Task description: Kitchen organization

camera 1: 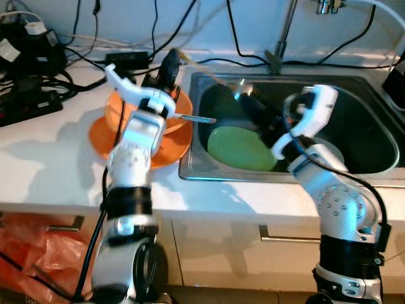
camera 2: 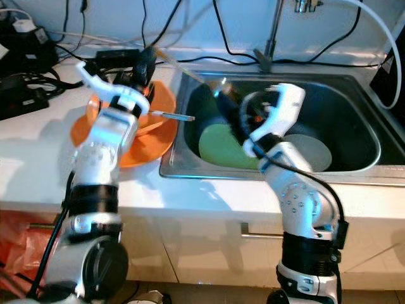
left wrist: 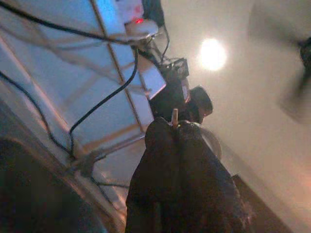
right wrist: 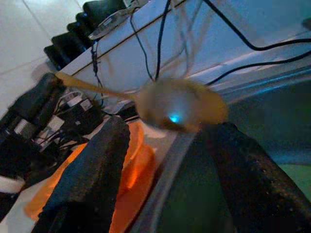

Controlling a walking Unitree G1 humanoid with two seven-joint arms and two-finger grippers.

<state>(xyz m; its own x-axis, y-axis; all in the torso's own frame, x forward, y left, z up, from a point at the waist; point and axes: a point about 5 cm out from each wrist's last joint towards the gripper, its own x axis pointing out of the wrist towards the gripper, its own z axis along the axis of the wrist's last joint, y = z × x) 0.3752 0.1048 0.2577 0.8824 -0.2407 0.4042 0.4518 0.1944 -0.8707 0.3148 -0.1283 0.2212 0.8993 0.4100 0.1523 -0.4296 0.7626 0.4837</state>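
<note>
Left hand (camera 1: 169,63) is pinched on the ladle (right wrist: 180,106) handle, bowl end hanging over the sink (camera 1: 354,85) edge just ahead of the right hand (camera 1: 253,104), whose fingers are spread. I'd close only once the bowl neck sits squarely between them (green plate (camera 1: 240,149) is right below).

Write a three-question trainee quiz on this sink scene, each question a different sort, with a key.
1. True or false: the left claw is shut on the handle of a ladle.
2. Where does the green plate lie? A) in the sink B) on the counter C) on the orange plate
3. Fill in: under the left arm, the countertop holds an orange ____.

Key: 1 true; 2 A; 3 plate. The right claw is open, just below the ladle's bowl.
</note>
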